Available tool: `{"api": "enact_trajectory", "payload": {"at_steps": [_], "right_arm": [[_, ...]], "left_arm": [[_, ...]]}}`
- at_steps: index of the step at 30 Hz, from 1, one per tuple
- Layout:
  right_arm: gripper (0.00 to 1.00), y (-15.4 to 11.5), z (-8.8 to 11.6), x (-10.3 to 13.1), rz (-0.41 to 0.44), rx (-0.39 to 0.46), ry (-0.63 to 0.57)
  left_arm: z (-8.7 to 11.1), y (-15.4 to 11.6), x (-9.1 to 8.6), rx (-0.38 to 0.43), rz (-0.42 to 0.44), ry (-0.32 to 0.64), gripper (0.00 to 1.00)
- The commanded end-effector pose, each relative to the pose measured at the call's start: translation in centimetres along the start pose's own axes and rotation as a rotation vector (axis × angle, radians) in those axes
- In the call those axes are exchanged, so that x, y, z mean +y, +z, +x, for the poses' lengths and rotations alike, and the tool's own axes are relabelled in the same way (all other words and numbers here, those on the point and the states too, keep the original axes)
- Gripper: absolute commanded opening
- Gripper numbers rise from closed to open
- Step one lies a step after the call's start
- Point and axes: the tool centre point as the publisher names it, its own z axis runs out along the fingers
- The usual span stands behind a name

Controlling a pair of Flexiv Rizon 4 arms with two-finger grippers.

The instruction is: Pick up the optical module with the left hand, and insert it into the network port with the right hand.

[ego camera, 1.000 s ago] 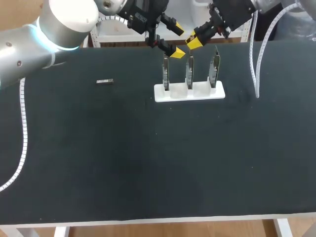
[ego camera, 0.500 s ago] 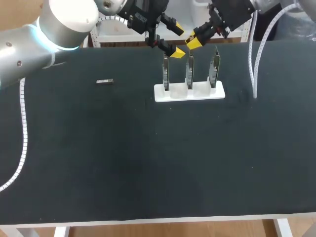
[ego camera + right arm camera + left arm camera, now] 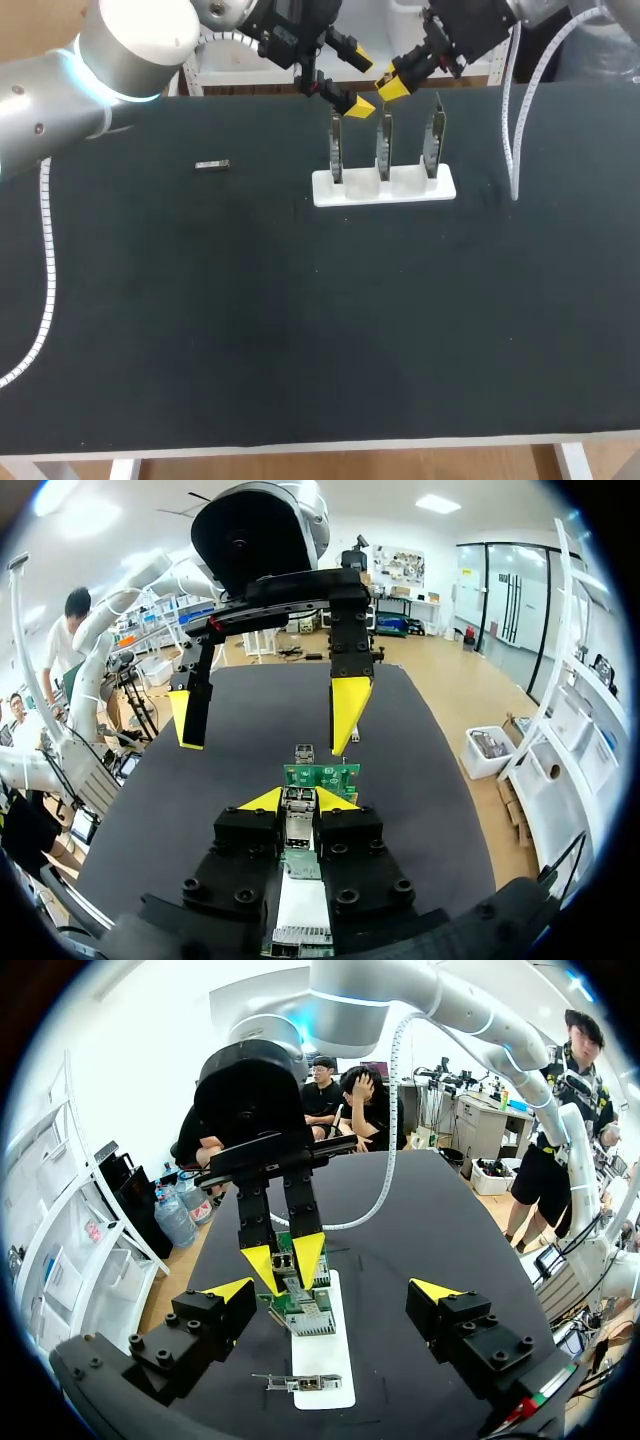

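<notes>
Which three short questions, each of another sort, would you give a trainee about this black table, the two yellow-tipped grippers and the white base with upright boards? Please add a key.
1. True or false: the left gripper is shut on a green upright circuit board.
2. Fill in: the white plastic base holds ___ upright boards.
3. Choose: the right gripper, above the base, is A) open and empty, B) shut on a small silver metal module, C) resting on the black table.
Key: 1 false, it is open; 2 three; 3 B.
</notes>
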Motion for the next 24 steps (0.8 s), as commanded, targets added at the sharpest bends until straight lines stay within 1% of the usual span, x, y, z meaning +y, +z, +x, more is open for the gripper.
{"api": "enact_trajectory", "payload": {"at_steps": [1, 16, 24], "right_arm": [[0.0, 0.02, 0.17, -0.84, -0.114, 0.001, 0.004], [0.0, -0.22, 0.04, -0.38, -0.107, -0.006, 0.0], [0.0, 0.15, 0.24, -0.2, -0.11, -0.009, 0.006]], "left_arm": [[-0.08, 0.01, -0.05, 0.004, -0.001, -0.001, 1.0], [-0.08, 0.01, -0.05, 0.004, -0.001, -0.001, 1.0], [-0.08, 0.01, -0.05, 0.004, -0.001, -0.001, 1.0]]}}
